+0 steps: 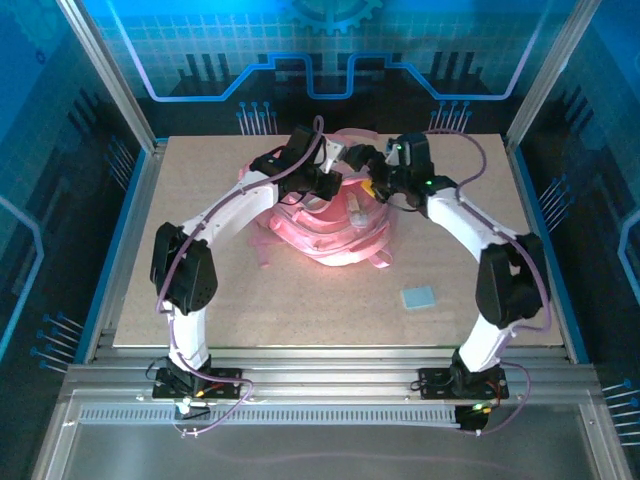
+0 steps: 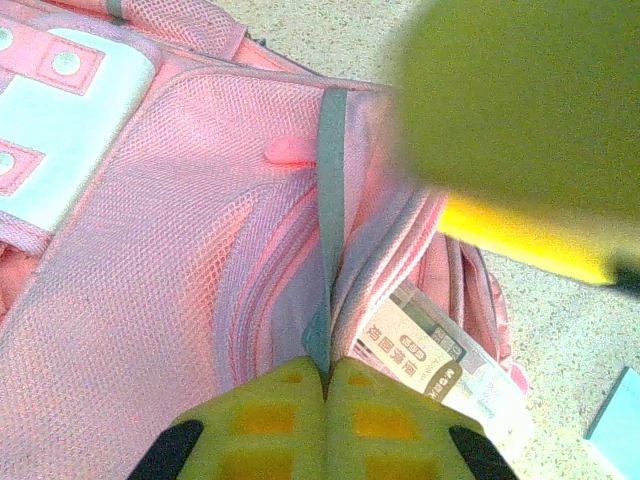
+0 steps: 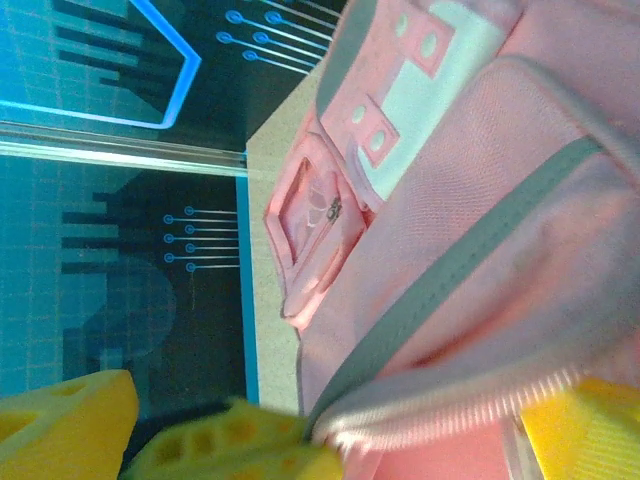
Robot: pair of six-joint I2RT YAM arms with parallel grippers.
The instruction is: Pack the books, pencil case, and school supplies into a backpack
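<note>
Jaws on the left gripper (image 2: 325, 385) are squeezing shut on the grey strap (image 2: 333, 200) running down the front of the backpack (image 2: 150, 300), right by its open mouth. The right gripper (image 1: 378, 188) is wide open. Its fingers (image 3: 230, 450) are sitting either side of the zipper rim (image 3: 450, 415), but they're not actually clamping it.

The backpack is lying mid-table (image 1: 200, 300) between both arms, with what's looking like a clear plastic packet with Chinese print poking out of the opening. The fabric is looking soft and floppy, so it's probably going to sag shut unless something's holding the rim. The straps and the stiffer zipper edge are seeming like the sane places to grab, not the loose panels. The packet is looking stiff and light, so it should be going in edge-first.

Further out, a light-blue pad (image 1: 418, 297) is sitting on the table, well apart from the bag. It's lying flat and thin, so it's likely fiddly to lift by an edge.
</note>
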